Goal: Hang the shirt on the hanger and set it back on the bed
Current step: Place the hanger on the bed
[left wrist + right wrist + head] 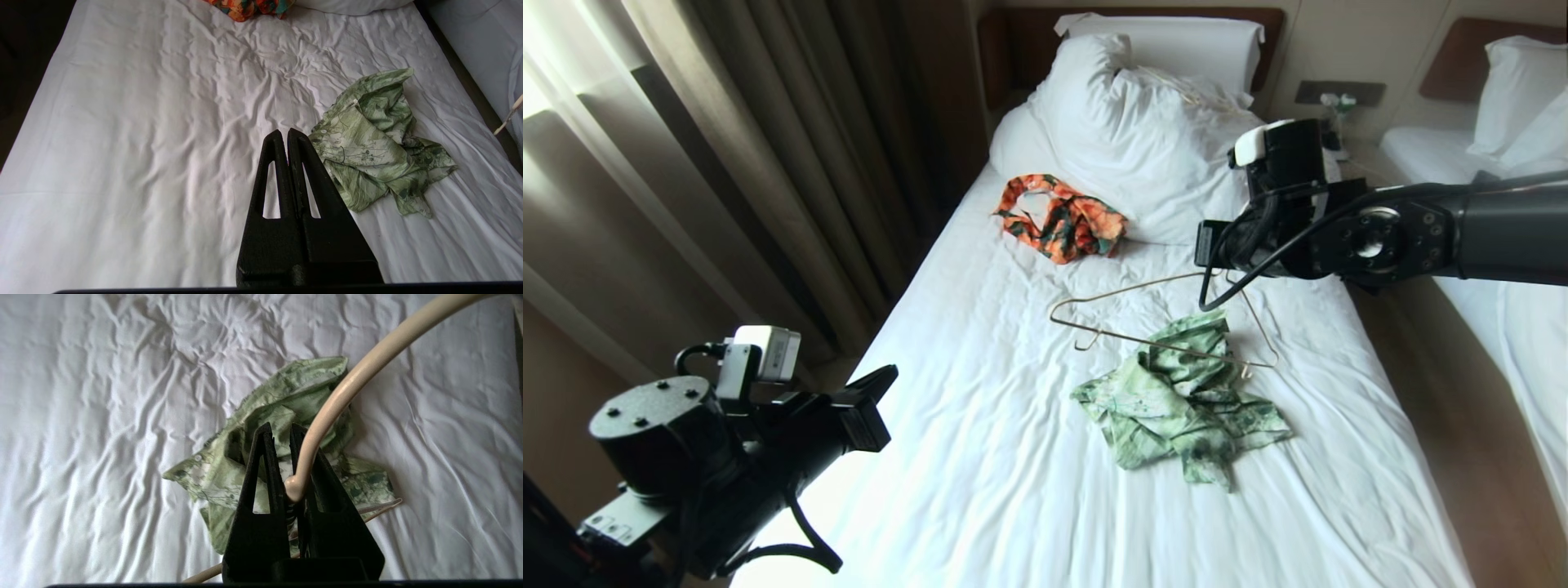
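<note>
The green flowered shirt [1180, 400] lies crumpled on the bed [980, 457], right of the middle. My right gripper [280, 430] hangs above it, shut on the twisted neck of the cream wire hanger [339, 400], whose hook curves away past the fingers. In the head view the hanger [1152, 341] hangs tilted under the right gripper [1217, 273], its frame just over the shirt's far edge. My left gripper [284, 132] is shut and empty, hovering at the edge of the bed, well away from the shirt [367, 147]. In the head view the left gripper [890, 376] sits at the bed's near left edge.
An orange, black and teal garment [1062, 216] lies further up the bed, below the bunched white duvet and pillow [1143, 131]. Brown curtains [727, 163] hang along the left. A second white bed [1527, 327] stands at the right, across a narrow strip of floor [1445, 425].
</note>
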You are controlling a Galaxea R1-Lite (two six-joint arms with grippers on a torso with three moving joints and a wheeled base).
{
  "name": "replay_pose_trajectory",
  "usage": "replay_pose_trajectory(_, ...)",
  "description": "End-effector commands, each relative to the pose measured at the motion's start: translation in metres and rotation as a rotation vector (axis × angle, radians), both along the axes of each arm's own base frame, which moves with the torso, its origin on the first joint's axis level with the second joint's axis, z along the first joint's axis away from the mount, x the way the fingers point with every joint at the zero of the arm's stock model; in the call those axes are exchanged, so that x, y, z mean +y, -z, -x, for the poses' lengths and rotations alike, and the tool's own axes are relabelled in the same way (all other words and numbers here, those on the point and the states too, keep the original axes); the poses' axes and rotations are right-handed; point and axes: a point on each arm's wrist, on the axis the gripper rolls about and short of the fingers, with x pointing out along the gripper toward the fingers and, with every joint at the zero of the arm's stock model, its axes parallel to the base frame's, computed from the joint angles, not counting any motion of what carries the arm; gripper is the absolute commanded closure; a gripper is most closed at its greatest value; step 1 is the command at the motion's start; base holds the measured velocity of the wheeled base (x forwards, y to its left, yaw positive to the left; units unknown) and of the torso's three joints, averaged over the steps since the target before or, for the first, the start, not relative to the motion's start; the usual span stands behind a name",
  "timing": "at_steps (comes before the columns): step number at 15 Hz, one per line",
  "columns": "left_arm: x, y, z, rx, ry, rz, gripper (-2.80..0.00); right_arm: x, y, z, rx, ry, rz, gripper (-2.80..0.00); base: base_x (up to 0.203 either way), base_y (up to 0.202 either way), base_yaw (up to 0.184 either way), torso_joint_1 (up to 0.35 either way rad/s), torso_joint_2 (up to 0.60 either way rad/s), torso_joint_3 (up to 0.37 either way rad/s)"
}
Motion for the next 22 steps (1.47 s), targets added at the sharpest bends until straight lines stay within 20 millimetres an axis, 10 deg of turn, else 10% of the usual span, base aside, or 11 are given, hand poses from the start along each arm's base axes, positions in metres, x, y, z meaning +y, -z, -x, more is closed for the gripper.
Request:
replay_pose_trajectory(1, 0.001, -0.003, 0.002, -0.016, -0.002, 0.008, 0.0, -0.008, 0.036, -0.018, 0.104, 0.036, 0.067, 0.0, 0.0, 0.0, 0.0, 0.0, 0.0, 0.0)
replay_pose_trajectory(11, 0.013, 0.011, 0.023, 0.045, 0.0, 0.02, 0.0, -0.012, 0.144, -0.081, 0.223, 0.016, 0.377, 0.0, 0.0, 0.0, 0.0, 0.0, 0.0, 0.0)
replay_pose_trajectory(12, 0.013, 0.012, 0.023, 0.054, -0.003, 0.024, 0.0, -0.009, 0.15, -0.088, 0.216, 0.014, 0.406, -2.6, 0.0, 0.0, 0.0, 0.0, 0.0, 0.0)
replay_pose_trajectory(22, 0.017, 0.005, 0.04, 0.023, 0.001, 0.04, 0.0, -0.01, 0.155, -0.084, 0.195, 0.043, 0.509, -2.8, 0.0, 0.0, 0.0, 0.0, 0.0, 0.0)
